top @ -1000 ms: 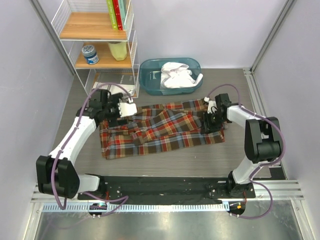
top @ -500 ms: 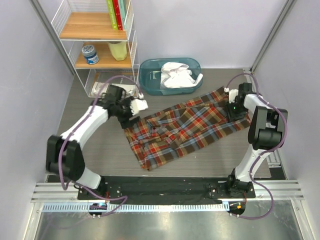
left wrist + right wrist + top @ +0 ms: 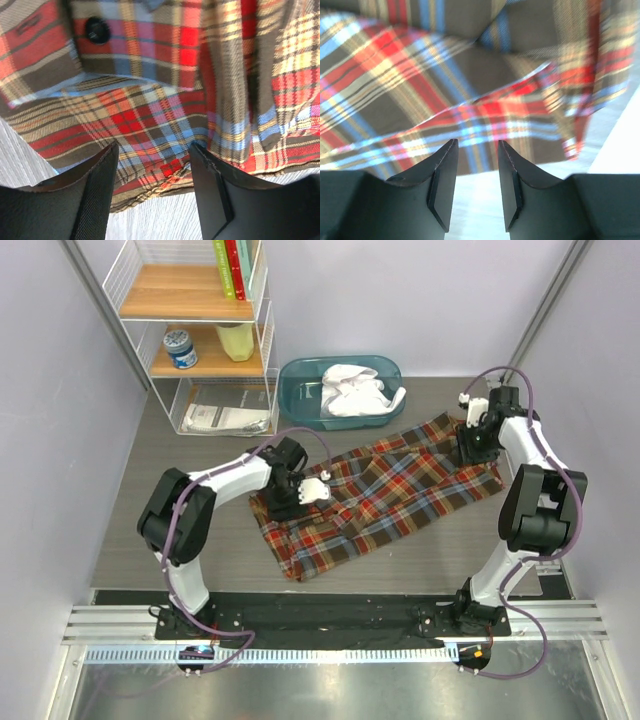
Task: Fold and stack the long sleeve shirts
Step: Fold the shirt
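Note:
The plaid shirt lies crumpled and spread diagonally on the table, from near left to far right. My left gripper is open, low over the shirt's left part; in the left wrist view the gripper straddles the plaid hem without closing on it. My right gripper is at the shirt's far right end; in the right wrist view the gripper is open, with bare table between the jaws and the plaid cloth just beyond the tips. The white shirt lies bunched in a teal bin.
A wire shelf unit stands at the back left with books, a jar and a yellowish container; papers lie on its lowest level. Walls close in the left and right sides.
The plaid shirt has shifted right and swung to a diagonal. My left gripper has moved from the shirt's far left corner to its left part. My right gripper has moved back and right.

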